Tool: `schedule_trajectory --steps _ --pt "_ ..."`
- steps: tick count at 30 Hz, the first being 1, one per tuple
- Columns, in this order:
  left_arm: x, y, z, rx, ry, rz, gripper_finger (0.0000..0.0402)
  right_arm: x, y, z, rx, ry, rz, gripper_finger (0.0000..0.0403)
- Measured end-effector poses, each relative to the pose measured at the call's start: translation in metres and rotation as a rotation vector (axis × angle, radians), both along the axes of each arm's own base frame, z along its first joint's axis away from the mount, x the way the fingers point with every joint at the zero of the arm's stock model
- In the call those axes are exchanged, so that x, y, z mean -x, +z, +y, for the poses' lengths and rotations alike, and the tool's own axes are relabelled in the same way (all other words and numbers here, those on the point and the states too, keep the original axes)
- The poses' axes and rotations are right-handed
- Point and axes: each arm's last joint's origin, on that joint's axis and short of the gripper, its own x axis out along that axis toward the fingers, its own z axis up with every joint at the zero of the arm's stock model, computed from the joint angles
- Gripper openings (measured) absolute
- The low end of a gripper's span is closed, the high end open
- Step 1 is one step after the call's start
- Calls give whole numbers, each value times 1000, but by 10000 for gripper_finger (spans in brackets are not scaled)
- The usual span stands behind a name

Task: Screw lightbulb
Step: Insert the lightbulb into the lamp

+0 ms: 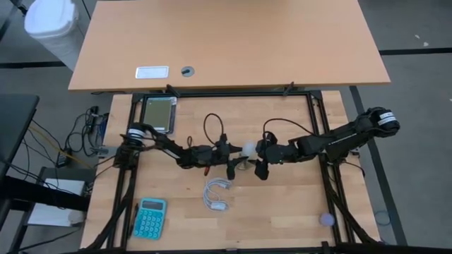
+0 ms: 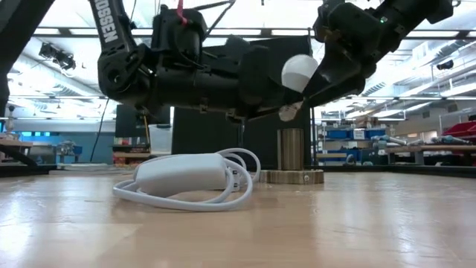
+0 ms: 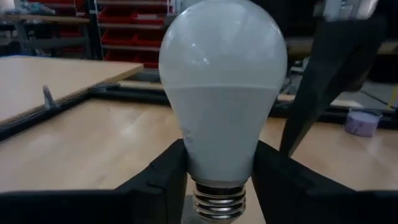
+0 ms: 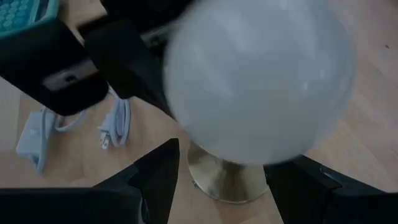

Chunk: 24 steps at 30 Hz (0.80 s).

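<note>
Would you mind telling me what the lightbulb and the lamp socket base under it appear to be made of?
The lightbulb: frosted white globe, matte, probably plastic or glass; ribbed silvery screw cap looks metal. The socket base: brass-toned, likely brushed metal, judging by its dull golden sheen, though coated plastic is possible.

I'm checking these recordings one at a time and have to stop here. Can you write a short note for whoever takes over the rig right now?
Left hand: shut on the lightbulb's narrow neck, just above the metal thread.
Right hand: fingers on either side of the bulb's round end; firm grip or not, I cannot tell.
Where things are: both hands meet over the middle of the table. The bulb is in the air, tilted, above the brass socket stand. The white cord lies in front, the calculator near the table's front left.
Done: bulb picked up and brought over the socket.
Left: line the thread up, lower it, screw it in.
</note>
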Motion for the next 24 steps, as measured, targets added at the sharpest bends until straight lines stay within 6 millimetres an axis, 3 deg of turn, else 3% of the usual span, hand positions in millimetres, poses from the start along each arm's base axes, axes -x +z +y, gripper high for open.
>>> schedule_trajectory --steps 24 --pt "-1 -11 1 -85 32 120 161 -1 1 -5 22 11 0 230"
